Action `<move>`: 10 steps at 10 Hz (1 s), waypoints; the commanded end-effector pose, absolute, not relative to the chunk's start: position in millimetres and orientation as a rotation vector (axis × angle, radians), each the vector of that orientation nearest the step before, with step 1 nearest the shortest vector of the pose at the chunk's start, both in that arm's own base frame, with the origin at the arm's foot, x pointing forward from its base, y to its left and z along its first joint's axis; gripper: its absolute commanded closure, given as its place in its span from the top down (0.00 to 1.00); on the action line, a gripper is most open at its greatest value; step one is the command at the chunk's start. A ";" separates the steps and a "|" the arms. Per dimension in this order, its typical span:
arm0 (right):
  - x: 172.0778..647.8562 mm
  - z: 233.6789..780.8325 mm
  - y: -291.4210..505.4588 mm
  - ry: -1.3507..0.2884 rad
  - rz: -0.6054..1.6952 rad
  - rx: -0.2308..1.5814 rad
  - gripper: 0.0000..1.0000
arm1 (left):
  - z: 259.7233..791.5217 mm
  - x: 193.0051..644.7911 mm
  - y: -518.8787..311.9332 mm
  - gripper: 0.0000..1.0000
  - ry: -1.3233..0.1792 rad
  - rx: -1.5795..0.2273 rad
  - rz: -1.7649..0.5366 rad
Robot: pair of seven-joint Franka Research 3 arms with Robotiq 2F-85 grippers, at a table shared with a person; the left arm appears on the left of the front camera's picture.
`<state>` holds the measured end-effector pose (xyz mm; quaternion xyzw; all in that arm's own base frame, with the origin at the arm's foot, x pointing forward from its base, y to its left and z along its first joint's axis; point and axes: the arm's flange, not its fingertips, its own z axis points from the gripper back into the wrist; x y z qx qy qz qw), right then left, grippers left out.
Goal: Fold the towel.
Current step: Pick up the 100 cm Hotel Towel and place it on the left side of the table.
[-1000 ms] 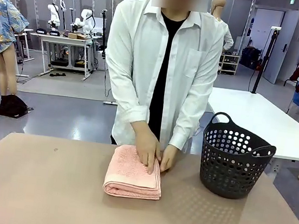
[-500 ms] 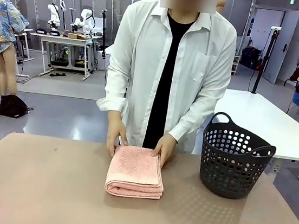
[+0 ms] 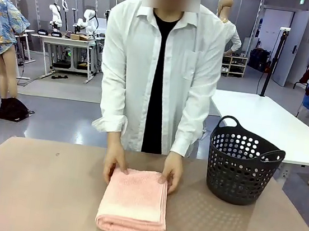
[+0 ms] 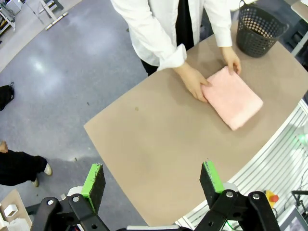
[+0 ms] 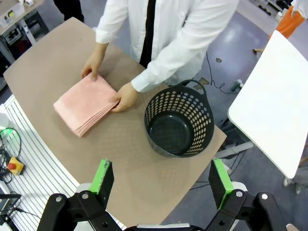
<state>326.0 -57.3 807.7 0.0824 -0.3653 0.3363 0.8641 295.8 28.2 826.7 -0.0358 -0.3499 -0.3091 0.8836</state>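
Both claws, left (image 4: 151, 185) and right (image 5: 161, 185), gape empty, seemingly well above towel (image 3: 134, 201)

One towel (image 3: 134, 200), one basket (image 3: 241, 161), two hands (image 3: 115, 164), two claws (image 4: 151, 183), one table (image 3: 32, 191).

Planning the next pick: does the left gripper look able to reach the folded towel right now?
Probably not yet. The left gripper is open with bare table ahead, but the person's hands rest on the towel at its far edge.
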 end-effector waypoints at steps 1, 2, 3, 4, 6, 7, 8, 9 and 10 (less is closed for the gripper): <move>325.1 808.9 -57.4 -0.768 0.699 0.171 1.00 | 826.8 294.3 27.8 1.00 -0.720 -0.079 -0.640; 325.1 808.9 -57.4 -0.768 0.699 0.171 1.00 | 826.8 294.3 27.8 1.00 -0.720 -0.079 -0.640; 325.1 808.9 -57.4 -0.768 0.699 0.171 1.00 | 826.8 294.3 27.8 1.00 -0.720 -0.079 -0.640; 325.1 808.9 -57.4 -0.768 0.699 0.171 1.00 | 826.8 294.3 27.8 1.00 -0.720 -0.079 -0.640; 325.1 808.9 -57.4 -0.768 0.699 0.171 1.00 | 826.8 294.3 27.8 1.00 -0.720 -0.079 -0.640; 325.1 808.9 -57.4 -0.768 0.699 0.171 1.00 | 826.8 294.3 27.8 1.00 -0.720 -0.079 -0.640; 325.1 808.9 -57.4 -0.768 0.699 0.171 1.00 | 826.8 294.3 27.8 1.00 -0.720 -0.079 -0.640; 325.1 808.9 -57.4 -0.768 0.699 0.171 1.00 | 826.8 294.3 27.8 1.00 -0.720 -0.079 -0.640; 325.1 808.9 -57.4 -0.768 0.699 0.171 1.00 | 826.8 294.3 27.8 1.00 -0.720 -0.079 -0.640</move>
